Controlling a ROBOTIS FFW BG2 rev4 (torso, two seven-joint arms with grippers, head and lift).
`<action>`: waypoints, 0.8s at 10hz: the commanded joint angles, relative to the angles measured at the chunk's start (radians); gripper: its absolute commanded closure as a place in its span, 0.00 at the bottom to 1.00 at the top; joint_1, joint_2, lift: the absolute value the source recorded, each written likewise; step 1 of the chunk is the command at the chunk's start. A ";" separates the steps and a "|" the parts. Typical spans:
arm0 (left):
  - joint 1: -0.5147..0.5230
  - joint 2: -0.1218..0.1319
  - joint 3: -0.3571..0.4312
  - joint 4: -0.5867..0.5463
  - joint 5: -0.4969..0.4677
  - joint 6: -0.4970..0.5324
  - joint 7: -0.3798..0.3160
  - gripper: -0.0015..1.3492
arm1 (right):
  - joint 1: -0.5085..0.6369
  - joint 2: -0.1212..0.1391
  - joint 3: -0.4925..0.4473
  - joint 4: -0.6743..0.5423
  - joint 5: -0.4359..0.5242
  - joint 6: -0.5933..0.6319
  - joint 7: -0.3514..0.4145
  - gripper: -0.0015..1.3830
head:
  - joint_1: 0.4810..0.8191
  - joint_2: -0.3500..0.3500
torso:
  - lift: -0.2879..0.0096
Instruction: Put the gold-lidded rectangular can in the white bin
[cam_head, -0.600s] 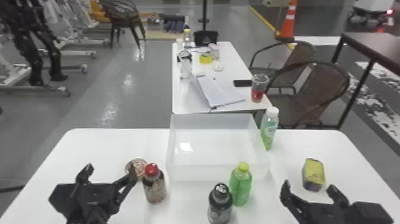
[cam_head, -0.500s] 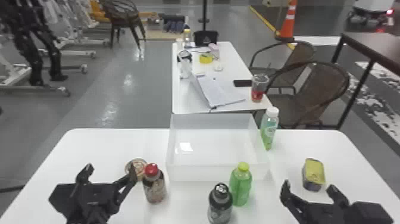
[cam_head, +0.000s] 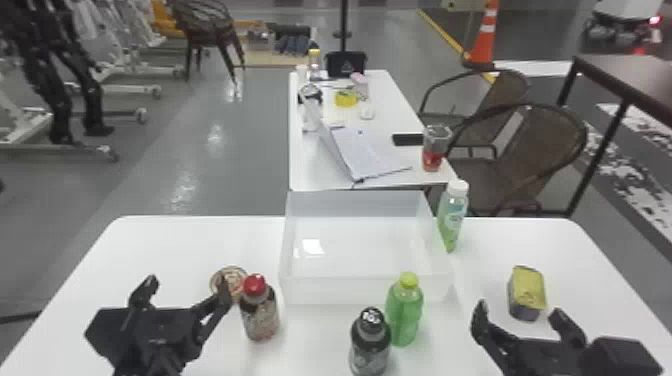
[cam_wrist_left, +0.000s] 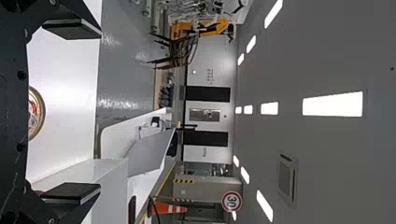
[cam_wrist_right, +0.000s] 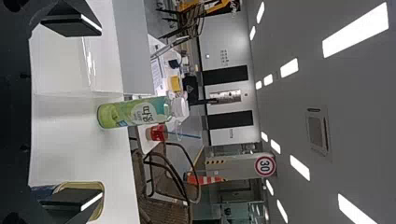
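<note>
While the L arm comes in from the bottom edge of the head view, left side, its L pincer (cam_head: 186, 284) hangs over the near-L part of the table (cam_head: 150, 245), pointed fwd, fingers wide apart w/ nothing gripped; one fingertip is nr the red-capped btl. (cam_head: 259, 312) and the round tin (cam_head: 226, 279). R arm comes in at bottom R; R pincer (cam_head: 519, 311) is spread wide too, holding nothing, tips just short of the gold-lidded can (cam_head: 528, 295). Can sits lid up on the R part of the table, well apart from the white bin (cam_head: 367, 291), which is at the middle of the far edge w/ a bright patch of light on its floor. White-capped btl. (cam_head: 451, 222) stands just R of the bin; green btl. (cam_head: 404, 315) and dark btl. (cam_head: 369, 345) stand btwn bin and near edge.

L wrist view: L pincer (cam_wrist_left: 99, 111) well open, round tin partly seen btwn its fingers but not gripped; bin wall shows past one finger.

R wrist view: R pincer (cam_wrist_right: 101, 113) also well open, nothing held; can is partly hidden behind one finger, white-capped btl. upright on the table beyond the gap, beside the bin.
</note>
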 joint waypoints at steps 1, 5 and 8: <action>0.002 0.002 0.000 0.000 0.000 0.000 0.000 0.11 | 0.000 0.000 0.000 0.010 0.004 0.000 0.000 0.06 | 0.20 0.50 | 0.63; 0.011 0.002 0.006 0.000 -0.007 0.014 0.000 0.11 | 0.010 0.006 -0.054 0.077 -0.026 -0.015 -0.008 0.06 | 0.20 0.50 | 0.63; 0.011 0.002 0.007 0.000 0.003 0.004 0.000 0.11 | -0.009 0.006 -0.087 0.174 -0.151 -0.035 0.029 0.06 | 0.20 0.50 | 0.63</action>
